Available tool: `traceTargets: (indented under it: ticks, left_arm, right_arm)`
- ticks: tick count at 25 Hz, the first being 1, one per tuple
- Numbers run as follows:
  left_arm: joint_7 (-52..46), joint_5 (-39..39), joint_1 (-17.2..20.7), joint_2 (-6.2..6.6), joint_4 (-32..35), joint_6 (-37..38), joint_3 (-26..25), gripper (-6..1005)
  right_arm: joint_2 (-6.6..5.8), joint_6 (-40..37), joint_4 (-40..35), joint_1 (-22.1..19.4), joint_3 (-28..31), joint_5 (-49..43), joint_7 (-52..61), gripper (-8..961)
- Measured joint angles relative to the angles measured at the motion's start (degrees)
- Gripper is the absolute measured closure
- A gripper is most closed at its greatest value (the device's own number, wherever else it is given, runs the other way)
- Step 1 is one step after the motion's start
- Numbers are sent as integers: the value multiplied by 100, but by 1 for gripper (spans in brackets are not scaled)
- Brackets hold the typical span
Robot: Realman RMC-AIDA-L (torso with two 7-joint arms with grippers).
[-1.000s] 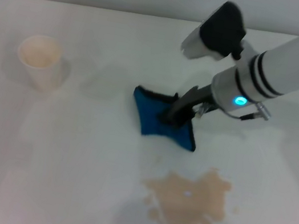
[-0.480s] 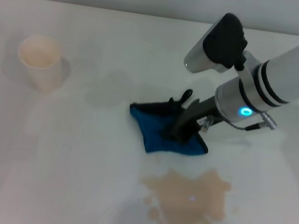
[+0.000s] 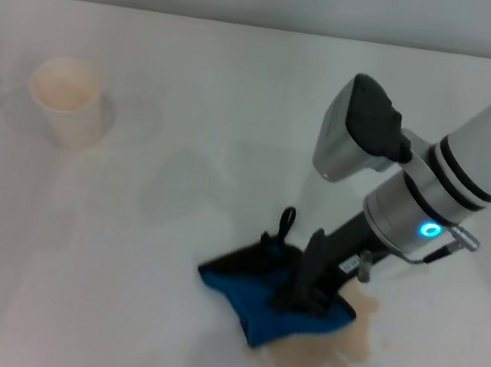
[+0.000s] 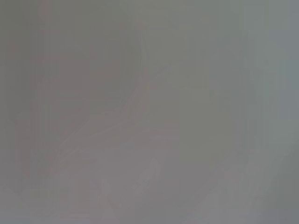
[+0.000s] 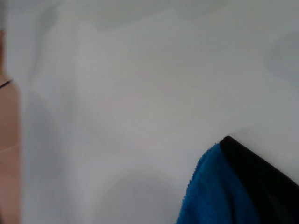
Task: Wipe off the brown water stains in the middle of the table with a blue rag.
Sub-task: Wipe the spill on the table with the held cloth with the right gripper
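So the big plain white matte tabletop (image 3: 112, 293) fills pretty much the whole head view. The right arm comes in from the upper right, white with black bands and a little blue-lit ring near the wrist, and it angles down toward the near middle of the tabletop.

Next biggest is the bright blue cloth rag with black edging (image 3: 274, 303). It's bunched up, not flat, sitting right on the far-left part of the light tan-brown blotchy liquid stain (image 3: 321, 357). Only the near and right edges of that stain peek out from under it, with a few droplets along the rim. The right wrist view just catches a blue corner of the rag (image 5: 219, 191) with its black trim against the white surface.

The right gripper (image 3: 302, 284) has its dark fingers clamped down on the rag, pressing it onto the tabletop.

Well off to the far left stands a small white paper cup (image 3: 67, 101), upright, nowhere near the mess.

Left gripper doesn't show up anywhere; its wrist view is just a featureless grey.
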Motion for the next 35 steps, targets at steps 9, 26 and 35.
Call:
traceTargets:
  ticks: [9, 26, 35]
  left_arm:
    - [27, 1, -88, 0, 0, 115, 18, 118]
    - [40, 2, -149, 9, 78, 204, 0, 122]
    - [40, 2, -150, 9, 124, 273, 0, 122]
  right_arm:
    - [-20, 828, 305, -9, -31, -235, -217, 868]
    - [-51, 194, 1, 66, 1364, -1856, 204, 873]
    - [-31, 212, -198, 89, 1444, -2307, 266, 881]
